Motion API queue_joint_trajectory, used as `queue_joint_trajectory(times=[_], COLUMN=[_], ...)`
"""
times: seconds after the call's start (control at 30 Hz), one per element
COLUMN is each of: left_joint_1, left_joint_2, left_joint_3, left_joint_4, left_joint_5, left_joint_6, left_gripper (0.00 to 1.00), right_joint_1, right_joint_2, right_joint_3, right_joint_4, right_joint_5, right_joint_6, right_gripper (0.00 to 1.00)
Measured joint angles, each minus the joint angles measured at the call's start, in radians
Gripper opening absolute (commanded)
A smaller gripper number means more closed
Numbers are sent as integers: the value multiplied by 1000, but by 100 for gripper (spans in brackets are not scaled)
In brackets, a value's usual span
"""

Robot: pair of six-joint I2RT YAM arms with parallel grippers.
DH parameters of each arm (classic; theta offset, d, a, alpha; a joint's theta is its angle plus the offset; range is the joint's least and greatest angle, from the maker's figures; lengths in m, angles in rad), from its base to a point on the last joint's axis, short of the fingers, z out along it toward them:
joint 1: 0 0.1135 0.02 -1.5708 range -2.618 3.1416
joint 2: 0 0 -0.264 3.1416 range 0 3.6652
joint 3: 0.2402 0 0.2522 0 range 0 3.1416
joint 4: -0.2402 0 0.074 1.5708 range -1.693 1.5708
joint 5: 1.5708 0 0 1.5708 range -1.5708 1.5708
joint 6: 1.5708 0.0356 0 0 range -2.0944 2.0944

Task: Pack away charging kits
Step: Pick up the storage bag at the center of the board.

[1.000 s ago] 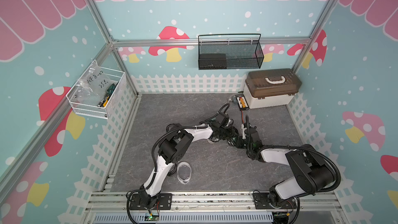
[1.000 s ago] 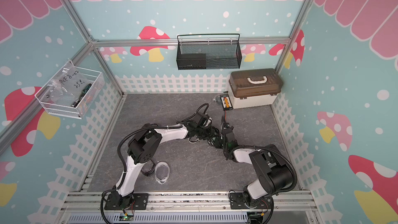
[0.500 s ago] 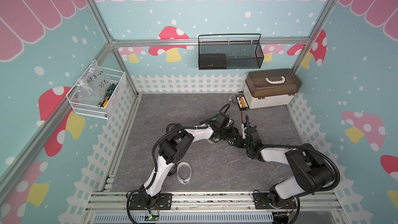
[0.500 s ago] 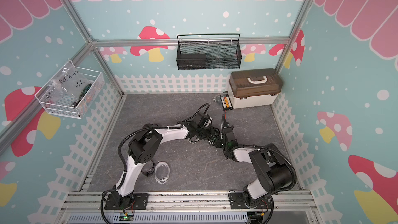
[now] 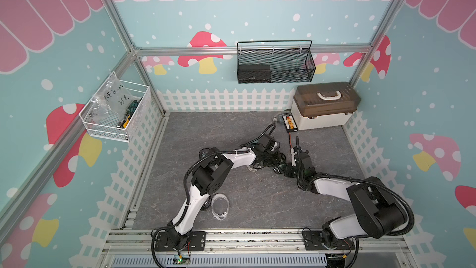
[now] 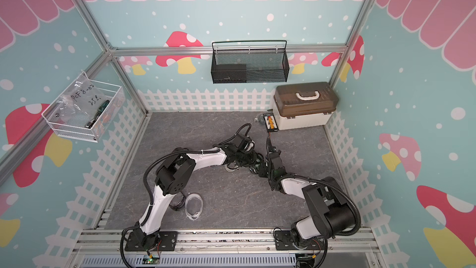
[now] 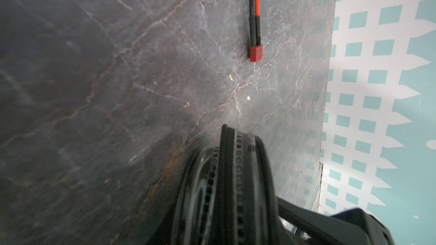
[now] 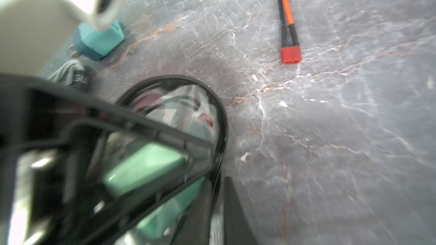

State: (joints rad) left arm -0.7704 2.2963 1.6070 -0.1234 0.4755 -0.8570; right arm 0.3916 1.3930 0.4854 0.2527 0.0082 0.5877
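My two grippers meet mid-floor over a black-rimmed pouch [image 5: 277, 169] with a clear window [image 8: 188, 114]. A green charger [image 8: 146, 168] shows inside it. The right gripper [image 8: 218, 185] has its fingers close together at the pouch's rim, with a thin pale strip between them; grip or gap is unclear. In the left wrist view the pouch's zipper rims [image 7: 237, 180] stand edge-on and hide the left fingers. The left gripper [image 5: 275, 160] sits just behind the pouch, facing the right gripper [image 5: 286, 170]. Another teal charger [image 8: 99, 41] and a coiled cable [image 8: 68, 71] lie on the floor beside it.
A clear pouch [image 5: 220, 206] and a black-rimmed one [image 5: 206, 203] lie by the left arm's base. A red wire ends in a red plug [image 8: 291, 55] close by, leading from the black board [image 5: 289, 122] beside the beige box [image 5: 324, 109]. Wall baskets [image 5: 275, 64] [image 5: 116, 117] hang above.
Both arms stay almost where they were over the pouch. No clear shift of the pouch or chargers shows in the top views.
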Motion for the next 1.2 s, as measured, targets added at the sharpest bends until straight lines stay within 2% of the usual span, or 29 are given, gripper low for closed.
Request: queue_joint_trajectory(times=[0.23, 0.3, 0.47, 0.57, 0.77, 0.87, 1.03, 1.2], left_joint_1=[-22, -28, -30, -30, -37, -79, -220, -251], left_joint_2=[-118, -201, -521, -664, -827, -900, -973, -990], left_joint_3=[-90, -132, -341, -388, -444, -524, -586, -585], left_joint_4=[39, 79, 356, 456, 584, 637, 683, 709], left_joint_5=[-26, -47, -135, -197, -301, -378, -501, -564], left_joint_6=[4, 15, 70, 129, 248, 351, 557, 672], left_gripper=[0, 0, 0, 0, 0, 0, 0, 0], right_joint_1=[5, 5, 26, 108, 378, 447, 534, 580], right_joint_2=[-390, -479, -635, -660, -607, -564, -546, -585], right_joint_3=[-1, -1, 1, 29, 111, 114, 113, 77], right_joint_4=[-158, -183, -221, -238, -177, -126, -14, 150], right_joint_5=[-5, -6, -38, -37, 35, 79, 130, 138], right_joint_6=[-12, -5, 4, -3, -61, -97, -166, -221], right_gripper=[44, 45, 48, 49, 46, 44, 41, 41])
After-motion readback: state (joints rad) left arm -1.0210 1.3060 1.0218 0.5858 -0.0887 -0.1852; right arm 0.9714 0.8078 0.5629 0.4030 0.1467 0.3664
